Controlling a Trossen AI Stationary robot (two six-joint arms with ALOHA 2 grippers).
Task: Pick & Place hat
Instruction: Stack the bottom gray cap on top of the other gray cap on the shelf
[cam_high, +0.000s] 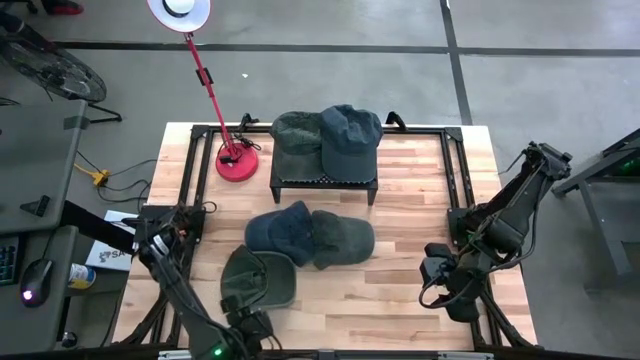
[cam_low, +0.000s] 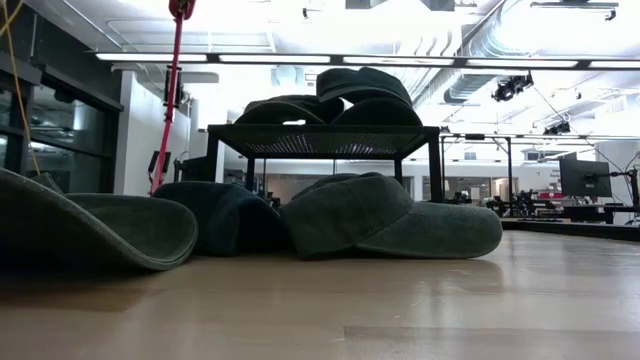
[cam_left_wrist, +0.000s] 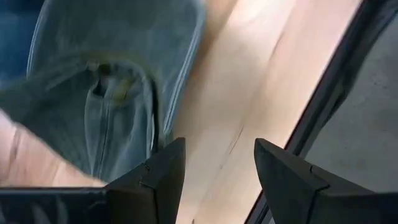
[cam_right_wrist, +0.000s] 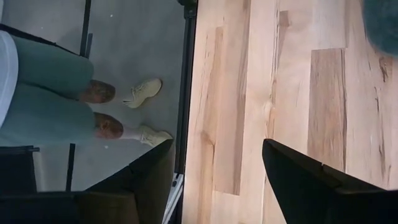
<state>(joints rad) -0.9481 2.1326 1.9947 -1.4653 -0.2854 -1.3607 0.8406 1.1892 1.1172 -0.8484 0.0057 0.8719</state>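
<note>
Three hats lie on the table. An olive hat (cam_high: 258, 278) sits upside down, also low on the left in the low view (cam_low: 90, 225). A blue hat (cam_high: 282, 228) and a green hat (cam_high: 342, 240) rest side by side mid-table. Two more hats (cam_high: 297, 133) (cam_high: 350, 135) lie on a black rack (cam_high: 325, 182). My left gripper (cam_high: 248, 322) (cam_left_wrist: 217, 168) is open just near of the upturned hat (cam_left_wrist: 93, 93), which lies beside one finger. My right gripper (cam_high: 437, 272) (cam_right_wrist: 217, 168) is open at the table's near right.
A red lamp stand (cam_high: 238, 162) rises from the far left of the table. The black frame rail (cam_right_wrist: 185, 87) borders the near edge. A person's legs and shoes (cam_right_wrist: 118, 112) stand on the floor beyond it. Bare wood (cam_high: 400, 230) lies between the hats and my right arm.
</note>
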